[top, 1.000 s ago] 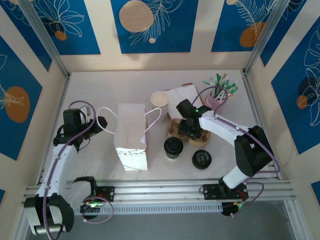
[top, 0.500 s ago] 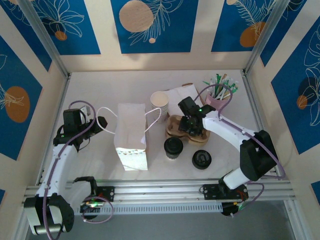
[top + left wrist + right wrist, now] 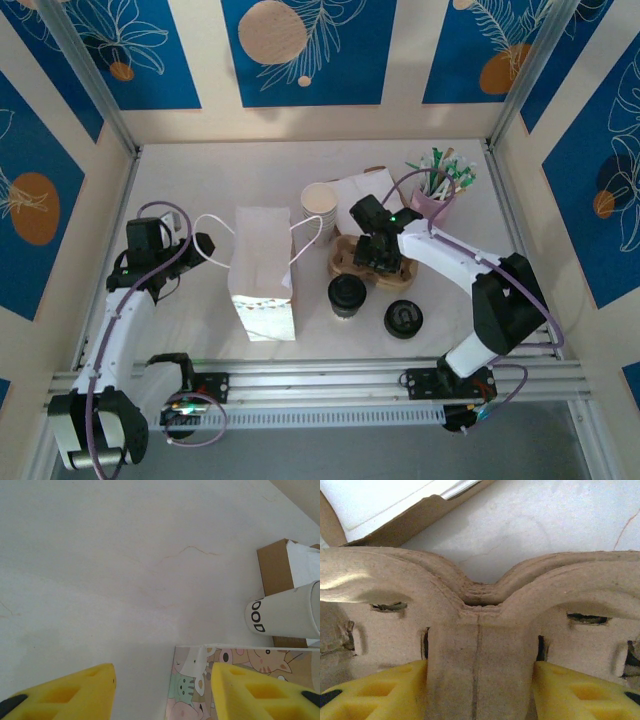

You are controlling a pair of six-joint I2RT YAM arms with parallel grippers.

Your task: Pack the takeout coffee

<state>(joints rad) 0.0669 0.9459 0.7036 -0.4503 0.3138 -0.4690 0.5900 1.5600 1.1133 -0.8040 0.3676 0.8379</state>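
The takeout coffee (image 3: 347, 295), a cream cup under a round black lid, stands upright on the table between the paper bag (image 3: 262, 272) and a loose black lid (image 3: 403, 318). Just behind it lies a brown pulp cup carrier (image 3: 347, 258). My right gripper (image 3: 378, 254) is shut on the carrier's raised centre ridge (image 3: 479, 650), with a yellow pad pressed to each side. My left gripper (image 3: 203, 245) is at the bag's left side by its white handle. Its jaws stand open (image 3: 162, 680), with the bag's patterned top corner (image 3: 200, 672) between them.
A stack of lidless cream cups (image 3: 319, 202) stands behind the bag's right handle. White napkins on brown card (image 3: 362, 188) lie beside it. A pink cup of stirrers (image 3: 436, 192) is at the back right. Walls close in on three sides.
My right gripper has shifted slightly over the carrier, back a little and then left, keeping its hold. The left arm and the bag have not moved.
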